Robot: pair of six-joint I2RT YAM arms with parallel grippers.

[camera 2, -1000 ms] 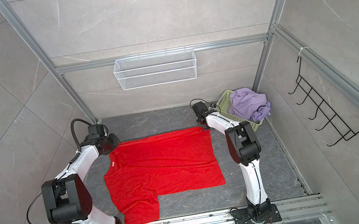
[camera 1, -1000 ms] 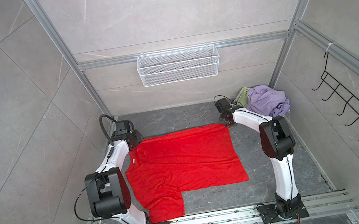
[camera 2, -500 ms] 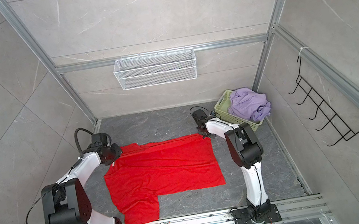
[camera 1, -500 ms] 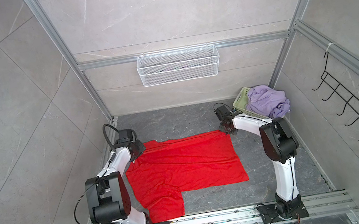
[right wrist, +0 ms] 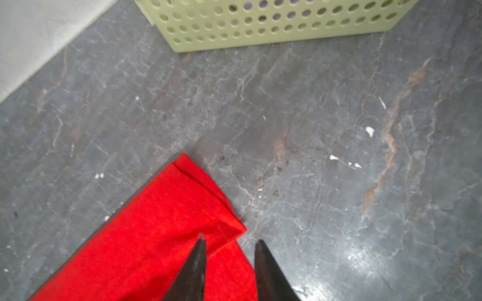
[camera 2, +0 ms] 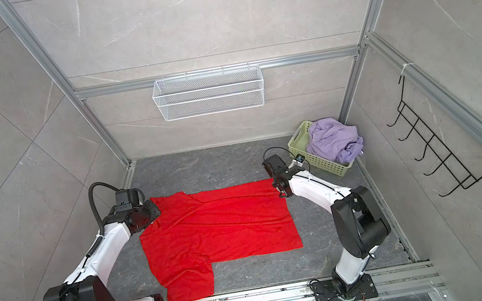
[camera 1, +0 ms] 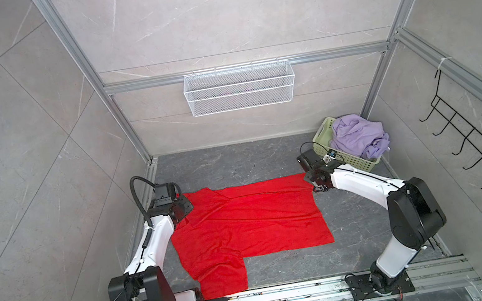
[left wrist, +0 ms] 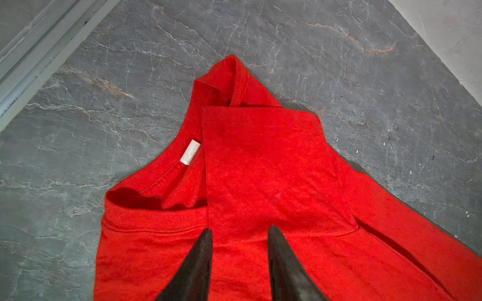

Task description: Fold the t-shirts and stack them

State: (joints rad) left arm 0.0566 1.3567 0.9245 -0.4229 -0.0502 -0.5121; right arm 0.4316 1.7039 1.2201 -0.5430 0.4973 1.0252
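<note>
Left wrist view: my left gripper (left wrist: 240,229) is over the collar end of the red t-shirt (left wrist: 260,169), jaws narrowly parted and pinching nothing. A folded flap covers part of the neck opening beside the white label (left wrist: 190,152). Right wrist view: my right gripper (right wrist: 230,239) stands likewise narrowly parted over the shirt's hem corner, holding nothing, with the green basket (right wrist: 260,26) near. Whether either gripper's tips touch the cloth I cannot tell. In both top views the red shirt lies spread across the middle of the table (camera 1: 235,165). Its far long side is turned in, and one sleeve sticks out unfolded toward the near edge. The lilac t-shirt (camera 1: 359,137) sits crumpled in the basket at the far right corner. Progress, as I judge it: one lengthwise fold is laid. The near side, the crosswise folds, the whole lilac shirt and the stacking remain.
</note>
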